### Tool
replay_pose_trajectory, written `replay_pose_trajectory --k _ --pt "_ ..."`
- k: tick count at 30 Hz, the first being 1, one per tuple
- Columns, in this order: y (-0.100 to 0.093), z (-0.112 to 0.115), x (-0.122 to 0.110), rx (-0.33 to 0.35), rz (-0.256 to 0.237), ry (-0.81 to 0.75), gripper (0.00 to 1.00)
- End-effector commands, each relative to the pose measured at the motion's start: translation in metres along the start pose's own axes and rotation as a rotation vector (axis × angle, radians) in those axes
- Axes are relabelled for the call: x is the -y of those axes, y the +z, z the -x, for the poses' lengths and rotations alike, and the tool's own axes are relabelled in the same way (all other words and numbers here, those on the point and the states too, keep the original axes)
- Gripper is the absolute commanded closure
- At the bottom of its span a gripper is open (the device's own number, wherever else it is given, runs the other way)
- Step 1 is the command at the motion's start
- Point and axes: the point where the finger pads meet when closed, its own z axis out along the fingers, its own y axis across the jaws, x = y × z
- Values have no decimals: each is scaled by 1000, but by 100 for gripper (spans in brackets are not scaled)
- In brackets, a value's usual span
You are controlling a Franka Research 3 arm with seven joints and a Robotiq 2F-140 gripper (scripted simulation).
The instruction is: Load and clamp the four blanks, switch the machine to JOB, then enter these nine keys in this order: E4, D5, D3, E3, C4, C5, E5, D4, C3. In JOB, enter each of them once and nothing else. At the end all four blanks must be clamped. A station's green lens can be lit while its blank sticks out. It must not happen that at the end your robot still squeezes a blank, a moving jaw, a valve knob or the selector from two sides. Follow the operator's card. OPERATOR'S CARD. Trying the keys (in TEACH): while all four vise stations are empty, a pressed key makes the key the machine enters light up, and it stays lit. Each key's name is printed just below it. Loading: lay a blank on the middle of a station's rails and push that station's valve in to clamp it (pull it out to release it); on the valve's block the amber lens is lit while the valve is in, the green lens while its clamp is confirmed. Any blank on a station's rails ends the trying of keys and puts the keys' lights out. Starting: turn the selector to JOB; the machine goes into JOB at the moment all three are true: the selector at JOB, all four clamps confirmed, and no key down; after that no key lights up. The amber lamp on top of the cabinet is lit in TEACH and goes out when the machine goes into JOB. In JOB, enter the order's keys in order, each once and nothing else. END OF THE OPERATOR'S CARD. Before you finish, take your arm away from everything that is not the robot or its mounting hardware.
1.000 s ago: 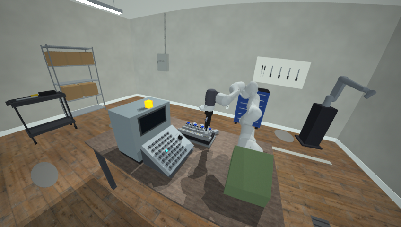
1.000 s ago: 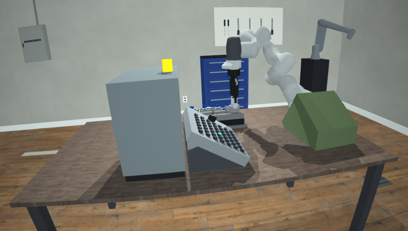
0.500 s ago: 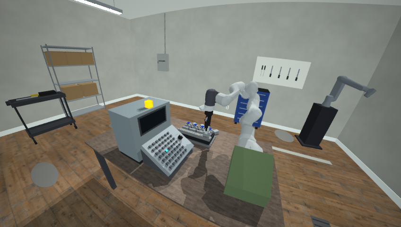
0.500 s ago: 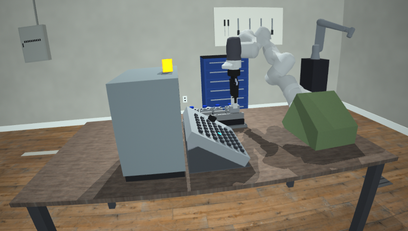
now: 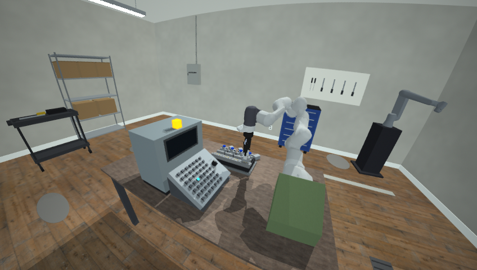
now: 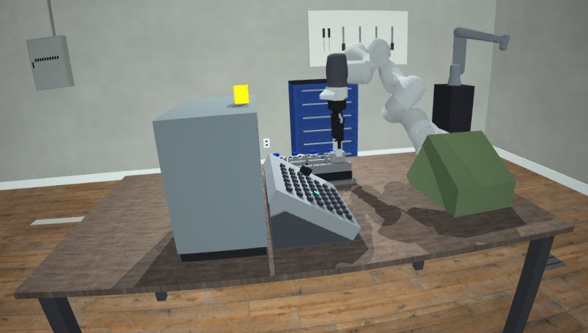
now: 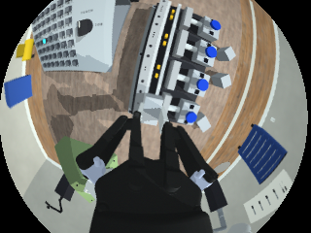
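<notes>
Wrist view: your black two-finger gripper [image 5: 246, 154] [image 6: 338, 148] [image 7: 151, 110] pinched a pale grey rectangular blank [image 6: 337, 157] [image 7: 152, 108] at the near end of the grey metal vise fixture [image 5: 230, 161] [image 6: 335, 166] [image 7: 157, 44]. The blank sat between your fingertips, beside the nearest blue valve knob [image 7: 191, 117]. Beyond the row of valves you had three more blanks, one of them a pale grey block [image 7: 222, 80], on the brown wooden table [image 5: 214, 214] [image 6: 123, 206] [image 7: 87, 80].

Across the tabletop, one key glowed cyan on your sloping grey key panel [image 5: 220, 170] [image 6: 313, 210] [image 7: 99, 53], and a lit amber lamp [image 5: 176, 123] [image 6: 240, 94] topped the grey cabinet [image 5: 150, 150] [image 6: 210, 177]. A green angular block [image 5: 297, 207] [image 6: 487, 189] [image 7: 73, 160] stood near your arm's base; a blue drawer chest [image 5: 287, 133] [image 6: 303, 123] [image 7: 262, 152] stood by the grey wall behind.
</notes>
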Motion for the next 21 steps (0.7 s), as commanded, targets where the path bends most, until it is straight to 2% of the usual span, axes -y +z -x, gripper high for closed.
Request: replay_pose_trajectory --k 1,21 --pt "1 -1 1 -4 -1 4 100" --pt "1 -1 1 -4 -1 5 100"
